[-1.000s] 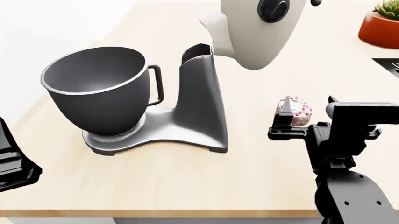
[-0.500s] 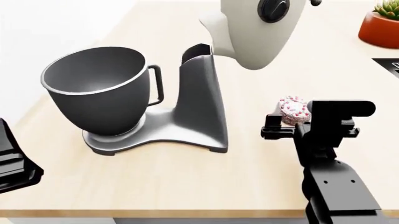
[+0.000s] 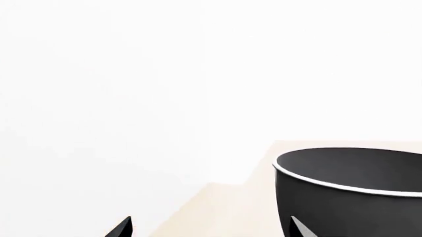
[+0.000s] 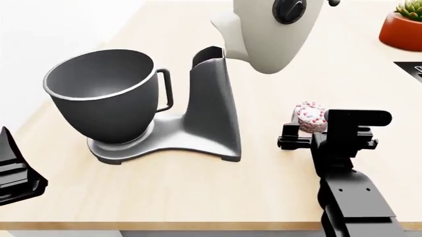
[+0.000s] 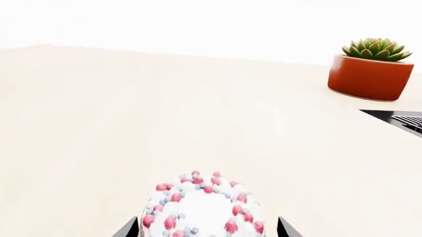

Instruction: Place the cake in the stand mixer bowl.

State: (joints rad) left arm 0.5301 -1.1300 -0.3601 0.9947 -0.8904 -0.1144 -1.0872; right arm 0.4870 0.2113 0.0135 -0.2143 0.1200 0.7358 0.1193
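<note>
Straddling the cake (image 4: 311, 117) with my right pincer (image 4: 300, 129), fingers spread either side and not yet pinching; it sits mid-tabletop, right of the mixer. The stand mixer bowl (image 4: 105, 96) lies leftward, by the left edge.

- The scene is seen by the head view from above and in front, angled down over the wooden counter (image 4: 197, 187); the stand mixer bowl (image 4: 105, 98) is framed at left, the right gripper (image 4: 310, 129) at right.
- From the left wrist view, low and near counter height, the stand mixer bowl (image 3: 349, 192) is met close from the side, with only its upper part framed.
- The right wrist view is set low between its fingertips — the cake (image 5: 203, 207) fills the near edge, and a potted succulent (image 5: 370, 69) is seen far across the counter.
- The bowl is shared by head and left wrist views; cake and plant by head and right wrist views.
</note>
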